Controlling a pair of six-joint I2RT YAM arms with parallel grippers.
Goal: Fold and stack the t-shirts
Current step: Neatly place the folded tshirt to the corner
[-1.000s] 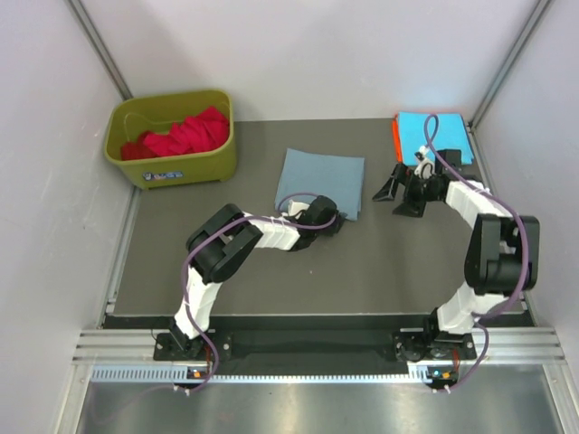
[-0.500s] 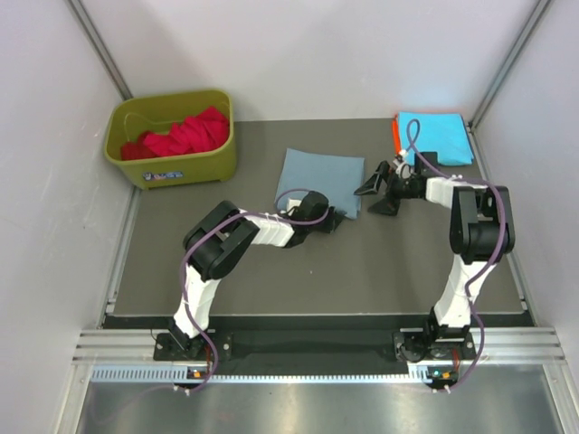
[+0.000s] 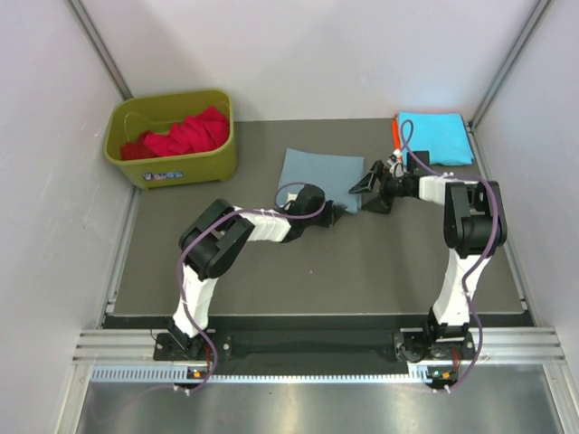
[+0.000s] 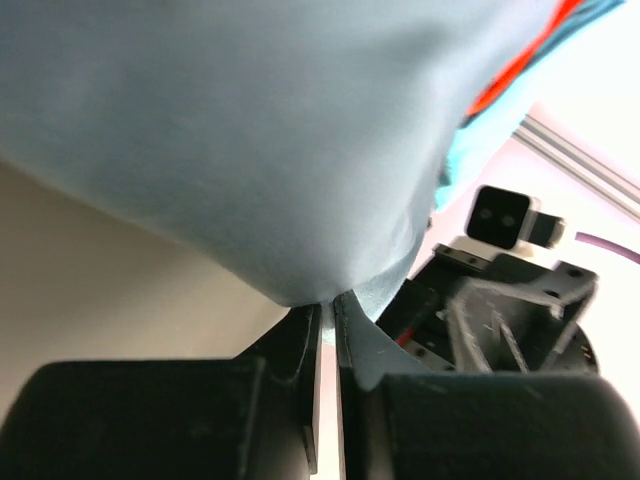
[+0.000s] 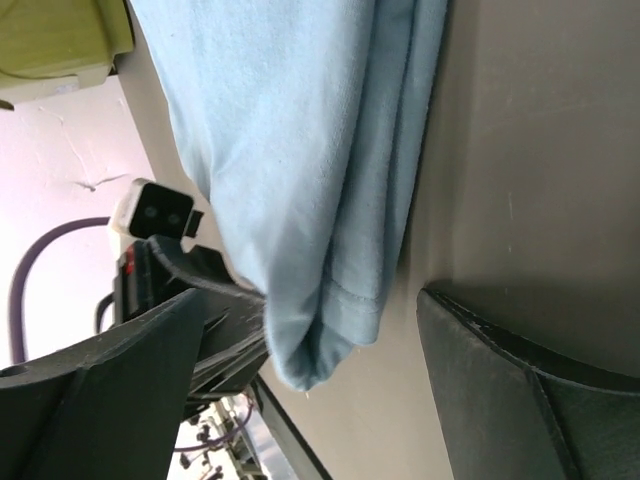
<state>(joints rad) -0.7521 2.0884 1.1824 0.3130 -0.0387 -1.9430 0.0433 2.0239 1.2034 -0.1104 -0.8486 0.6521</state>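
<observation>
**Q:** What did the overhead view show, from the largest item down?

**A:** The dark table (image 3: 317,271). At its 10 o'clock stood the olive-green bin (image 3: 181,165), holding crumpled red t-shirts (image 3: 185,133). Just toward 12 o'clock from centre, the folded grey-blue t-shirt (image 3: 317,176) lay flat. At 2 o'clock, the cyan t-shirt (image 3: 443,140) was stacked on the orange t-shirt (image 3: 396,134).

**Q:** And the grippers?

**A:** The left gripper (image 4: 328,305) was clenched on the grey-blue t-shirt's corner at the shirt's 5 o'clock. The right gripper (image 3: 366,193) stood released at the shirt's 3 o'clock edge, jaws spread either side of the fold. Whether a finger touched the cloth was unclear.
</observation>
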